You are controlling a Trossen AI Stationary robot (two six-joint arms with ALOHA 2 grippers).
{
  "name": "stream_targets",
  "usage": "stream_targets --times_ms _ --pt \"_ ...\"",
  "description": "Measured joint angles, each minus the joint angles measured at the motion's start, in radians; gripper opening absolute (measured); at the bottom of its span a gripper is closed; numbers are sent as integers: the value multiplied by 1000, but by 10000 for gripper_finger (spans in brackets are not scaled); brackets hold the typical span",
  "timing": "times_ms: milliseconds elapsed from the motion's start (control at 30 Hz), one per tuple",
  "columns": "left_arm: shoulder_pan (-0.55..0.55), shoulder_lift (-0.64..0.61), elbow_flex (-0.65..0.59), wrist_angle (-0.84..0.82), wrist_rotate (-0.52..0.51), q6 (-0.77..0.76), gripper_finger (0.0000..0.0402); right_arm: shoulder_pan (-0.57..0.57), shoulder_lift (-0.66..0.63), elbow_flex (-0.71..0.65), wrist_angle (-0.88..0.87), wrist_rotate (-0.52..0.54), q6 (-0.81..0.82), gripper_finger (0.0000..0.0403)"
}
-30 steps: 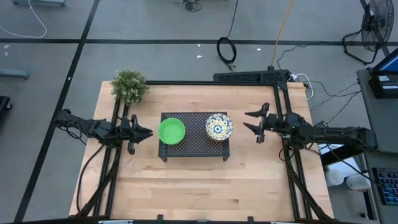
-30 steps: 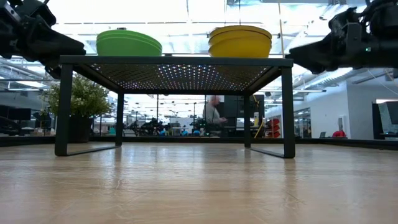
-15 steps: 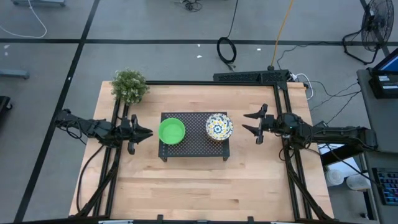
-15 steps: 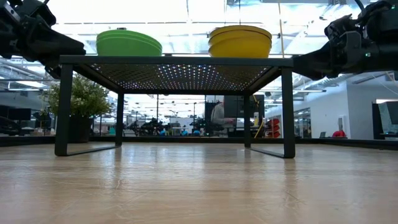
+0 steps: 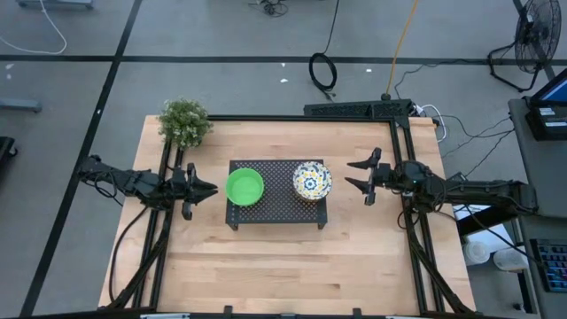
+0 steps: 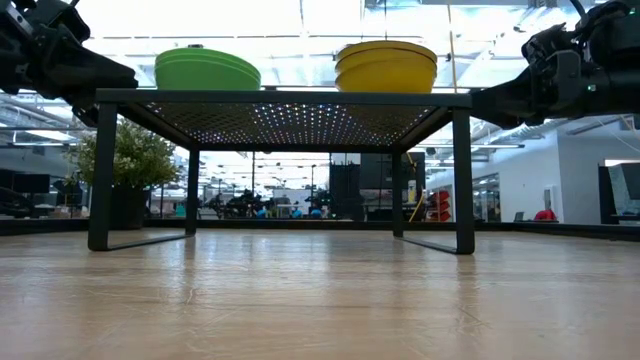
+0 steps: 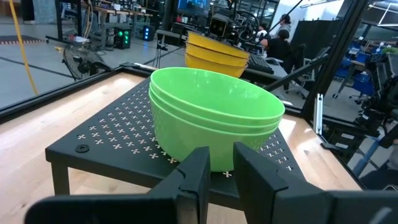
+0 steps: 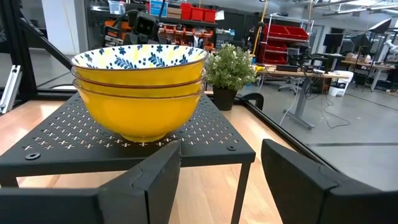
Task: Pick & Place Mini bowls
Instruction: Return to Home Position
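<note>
Stack of three plain bright green plastic mini bowls point(image 7: 214, 118): nested upright, rims level, smooth glossy walls. Sits on the left half of the black perforated metal rack point(image 5: 276, 209). Beside it, on the right half and not touching it, stack of three mini bowls with yellow outer walls and white interiors carrying a blue-and-yellow floral pattern point(image 8: 140, 87), also nested upright.

Rack stands on four legs at the centre of the light wooden table point(image 5: 266, 266). Small green bushy potted plant point(image 5: 184, 122) at the far left corner of the table, well apart from the rack.

Left gripper point(image 5: 211, 189) hovers just left of the rack at bowl height, aimed at the green stack, not touching it. Fingers drawn close together with only a narrow slit between them; nothing held. Right gripper point(image 5: 354, 174) hovers to the right of the rack, aimed at the patterned stack, clear of it. Fingers spread wide; nothing held.

Visibility limits:
- High view: shows only the top bowl of each stack; count readable solely from the wrist views.
- Low view: hides the bowl bases behind the rack's front edge; cuts both arms off at the frame sides.
- Left wrist view: covers the lower front of the green stack with the fingers; hides the lower part of the patterned stack behind the green one.
- Right wrist view: shows only the far inner wall of the floral interior.
</note>
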Motion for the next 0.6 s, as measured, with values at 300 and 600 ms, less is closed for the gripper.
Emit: stream_targets --times_ms 300,600 --pt "0 0 0 0 0 -5 74 1 -8 0 -155 0 -43 215" --pt "0 0 0 0 1 -5 74 2 -338 -1 -296 -61 129 215"
